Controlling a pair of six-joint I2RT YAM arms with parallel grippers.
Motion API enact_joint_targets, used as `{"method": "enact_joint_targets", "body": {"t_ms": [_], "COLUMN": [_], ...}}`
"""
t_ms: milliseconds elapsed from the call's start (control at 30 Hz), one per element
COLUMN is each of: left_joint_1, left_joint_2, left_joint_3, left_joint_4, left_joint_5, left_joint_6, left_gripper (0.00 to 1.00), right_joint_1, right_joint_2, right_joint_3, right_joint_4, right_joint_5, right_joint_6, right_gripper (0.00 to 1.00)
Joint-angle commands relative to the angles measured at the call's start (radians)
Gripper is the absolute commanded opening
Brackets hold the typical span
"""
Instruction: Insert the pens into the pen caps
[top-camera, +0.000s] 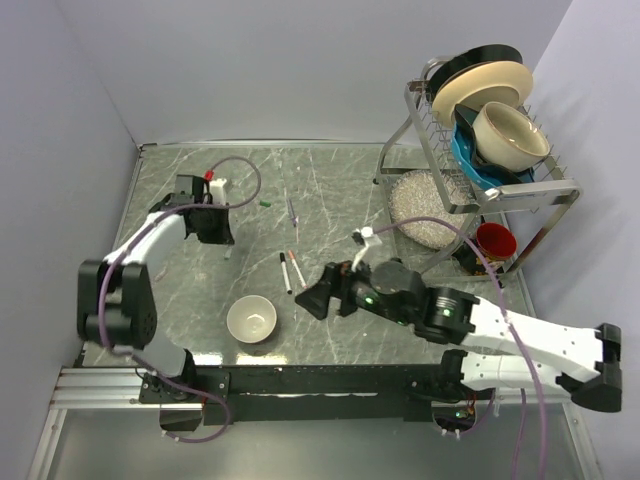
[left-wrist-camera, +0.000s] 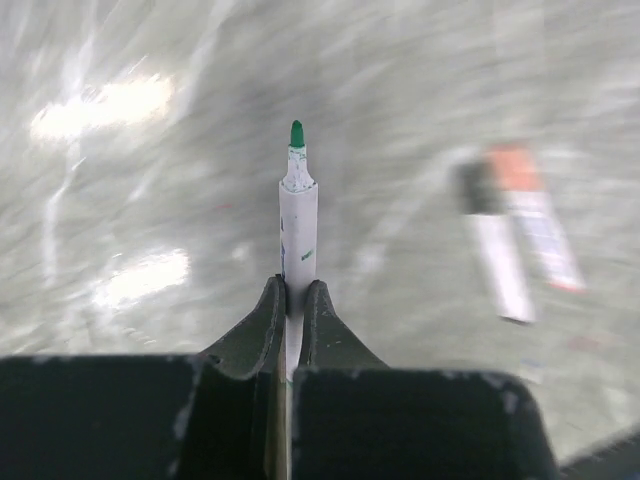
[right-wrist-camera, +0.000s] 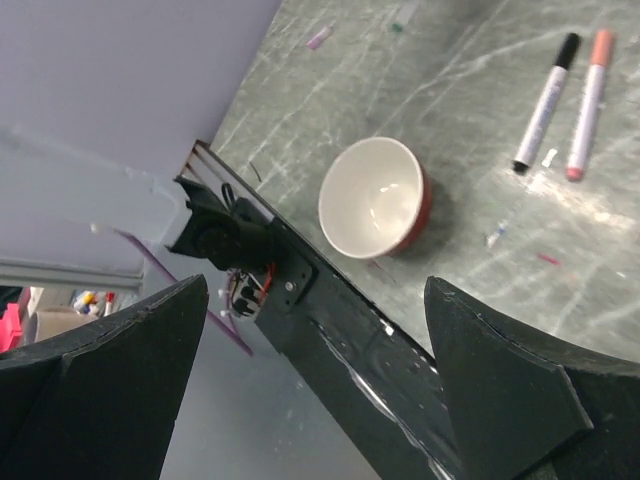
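Three pens in view; you hold one of them. Your left gripper (left-wrist-camera: 295, 298) is pressed together on the green-tipped pen (left-wrist-camera: 298, 215), pinching its rear part. The pen runs straight out in line with the gripper, green tip pointing away from the fingers, over the grey marble table (top-camera: 180, 290). The wrist view is blurred.

Just right of that gripper, toward the far side, a tiny green cap (top-camera: 266, 203) lies on the table. Nearer you, a white bowl (top-camera: 251, 320) stands upright, apart from everything else.

Right of the bowl, the black-ended pen (top-camera: 285, 272) and the red-ended pen (top-camera: 296, 268) lie flat and side by side. Their long axes run near-to-far and their coloured ends face the far wall.

Just right of that pair, your right gripper (top-camera: 318, 295) has its fingers spread wide and grips nothing. The two pens lie beside it, untouched.

At far right, a dish rack (top-camera: 545, 190) loaded with crockery stands beside a red cup (top-camera: 495, 240).
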Motion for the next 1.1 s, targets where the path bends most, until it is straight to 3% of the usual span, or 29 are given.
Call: {"method": "enact_joint_targets", "body": {"t_ms": [0,167,400,567,833,967,1067], "left_joint_1": [-0.024,-0.04,-0.071,-0.093,-0.125,-0.143,-0.159], "left_joint_2": [-0.188,-0.336,-0.552,-0.615,-0.64,-0.638,-0.644], "left_joint_3": [-0.035,-0.093,-0.3,-0.337,-0.347,-0.363,-0.377], "left_joint_4": [0.106,0.152,0.385,0.427,0.453,0.463,0.477], "left_joint_5": [0.285,0.411,0.563,0.605,0.631,0.631,0.637], "left_joint_6": [-0.064,-0.096,-0.225,-0.259,-0.286,-0.279,-0.286], "left_gripper": [0.01,0.01,0.01,0.01,0.01,0.01,0.01], "right_joint_1": [-0.029,-0.152,-0.247,-0.28,-0.284,-0.284,-0.284], "right_joint_2": [0.111,0.277,0.429,0.495,0.584,0.586,0.587], "right_joint_3": [0.112,0.156,0.309,0.36,0.425,0.413,0.402], "right_joint_4": [0.111,0.181,0.193,0.206,0.214,0.234,0.269], "right_joint_5": [-0.033,-0.133,-0.149,-0.164,-0.202,-0.195,-0.191], "right_joint_6": [0.04,0.1,0.065,0.066,0.055,0.052,0.057], "right_gripper": [0.96,0.93,0.91,0.91,0.81,0.69,0.34]}}
